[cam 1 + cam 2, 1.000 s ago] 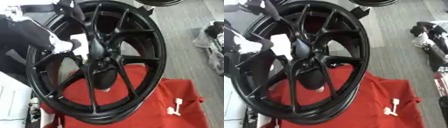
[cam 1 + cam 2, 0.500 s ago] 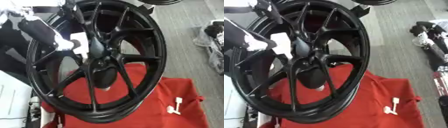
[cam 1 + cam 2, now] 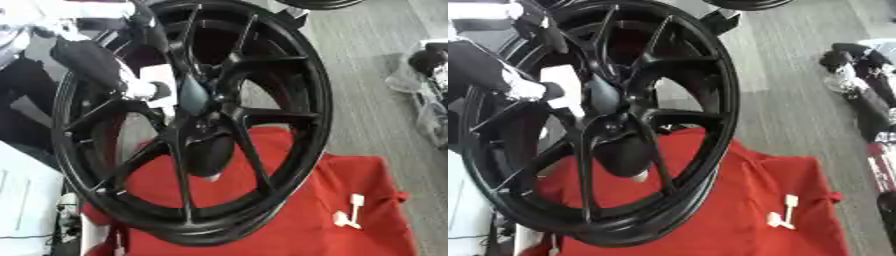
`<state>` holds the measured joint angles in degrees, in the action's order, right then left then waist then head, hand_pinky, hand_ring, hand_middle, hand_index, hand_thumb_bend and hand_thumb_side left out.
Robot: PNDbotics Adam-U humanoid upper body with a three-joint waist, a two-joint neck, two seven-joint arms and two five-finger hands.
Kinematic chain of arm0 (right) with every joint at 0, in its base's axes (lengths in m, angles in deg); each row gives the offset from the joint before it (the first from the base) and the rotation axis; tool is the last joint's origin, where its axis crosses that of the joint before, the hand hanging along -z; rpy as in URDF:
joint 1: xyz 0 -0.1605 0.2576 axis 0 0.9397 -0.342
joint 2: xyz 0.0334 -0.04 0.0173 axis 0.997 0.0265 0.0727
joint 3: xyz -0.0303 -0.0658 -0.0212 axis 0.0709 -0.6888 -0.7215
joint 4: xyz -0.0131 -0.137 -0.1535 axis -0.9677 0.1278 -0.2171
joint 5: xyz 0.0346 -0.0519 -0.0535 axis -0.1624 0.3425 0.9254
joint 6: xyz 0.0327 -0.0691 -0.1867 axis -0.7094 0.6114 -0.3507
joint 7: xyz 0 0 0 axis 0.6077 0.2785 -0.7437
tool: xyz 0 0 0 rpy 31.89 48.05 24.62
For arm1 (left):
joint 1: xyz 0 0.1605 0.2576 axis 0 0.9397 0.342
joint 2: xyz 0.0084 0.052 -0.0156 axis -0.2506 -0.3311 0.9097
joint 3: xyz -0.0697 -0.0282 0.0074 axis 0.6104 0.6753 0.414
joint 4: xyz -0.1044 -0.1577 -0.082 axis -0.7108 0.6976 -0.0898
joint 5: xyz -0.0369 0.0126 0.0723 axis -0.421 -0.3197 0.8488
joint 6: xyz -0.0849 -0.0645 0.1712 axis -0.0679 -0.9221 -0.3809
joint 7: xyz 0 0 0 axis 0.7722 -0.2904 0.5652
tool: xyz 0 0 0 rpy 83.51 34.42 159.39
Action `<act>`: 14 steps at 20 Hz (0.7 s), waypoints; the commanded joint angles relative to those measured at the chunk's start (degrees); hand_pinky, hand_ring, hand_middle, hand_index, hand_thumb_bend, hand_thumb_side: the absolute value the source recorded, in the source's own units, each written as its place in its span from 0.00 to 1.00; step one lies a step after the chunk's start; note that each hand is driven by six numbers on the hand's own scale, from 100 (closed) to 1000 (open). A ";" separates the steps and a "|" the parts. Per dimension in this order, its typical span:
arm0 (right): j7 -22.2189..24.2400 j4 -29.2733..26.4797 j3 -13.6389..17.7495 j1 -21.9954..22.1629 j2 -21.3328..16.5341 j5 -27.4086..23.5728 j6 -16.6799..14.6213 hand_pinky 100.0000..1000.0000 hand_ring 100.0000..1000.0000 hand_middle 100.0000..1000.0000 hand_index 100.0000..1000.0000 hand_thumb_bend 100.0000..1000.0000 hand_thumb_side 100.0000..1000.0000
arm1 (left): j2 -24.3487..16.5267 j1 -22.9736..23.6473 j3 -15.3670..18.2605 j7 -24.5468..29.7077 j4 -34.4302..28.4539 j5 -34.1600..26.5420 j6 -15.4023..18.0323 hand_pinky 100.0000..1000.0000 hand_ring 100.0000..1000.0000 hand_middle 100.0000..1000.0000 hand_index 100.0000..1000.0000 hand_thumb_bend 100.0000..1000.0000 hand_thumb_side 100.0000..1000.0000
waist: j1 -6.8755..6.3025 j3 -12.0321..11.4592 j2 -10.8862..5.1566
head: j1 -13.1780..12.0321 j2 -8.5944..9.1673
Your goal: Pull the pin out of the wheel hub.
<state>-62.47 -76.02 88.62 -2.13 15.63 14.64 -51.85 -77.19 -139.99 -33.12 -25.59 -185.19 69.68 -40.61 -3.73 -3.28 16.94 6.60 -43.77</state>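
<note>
The pin, white, sits at the hub of the upright wheel, towards ten o'clock. Left hand meets it; whether its fingers grasp, I cannot tell. Pull straight along the axle, without twisting.

A big black wheel with thin spokes stands tilted on a red cloth, and a white pin sits beside its middle hub.
</note>
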 commanded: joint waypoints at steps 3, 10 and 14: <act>0.13 -0.60 0.12 -0.52 -1.60 0.25 -0.05 0.88 0.73 0.62 0.71 0.00 0.36 | -0.47 -0.36 0.22 5.55 0.47 0.81 -5.27 0.81 0.79 0.72 0.76 0.37 0.41 | 0.24 0.11 -1.16 | -0.08 -0.18; 0.14 -0.50 0.07 -0.71 -1.62 0.20 -0.01 0.88 0.73 0.62 0.71 0.00 0.36 | -0.07 0.16 -0.44 6.34 1.47 1.90 -4.63 0.82 0.79 0.72 0.75 0.38 0.38 | 0.18 0.31 -1.17 | -0.34 -0.06; 0.25 -0.46 -0.03 -0.77 -1.64 0.21 0.04 0.88 0.73 0.62 0.71 0.00 0.36 | 0.15 0.19 -0.64 6.72 1.85 3.76 -3.53 0.82 0.79 0.72 0.75 0.40 0.36 | 0.11 0.33 -1.16 | -0.46 -0.14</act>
<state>-62.38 -75.94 88.33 -2.57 15.63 14.65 -51.75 -76.47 -139.06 -34.00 -24.25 -183.28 72.76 -39.27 -3.77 -2.98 16.94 6.33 -43.77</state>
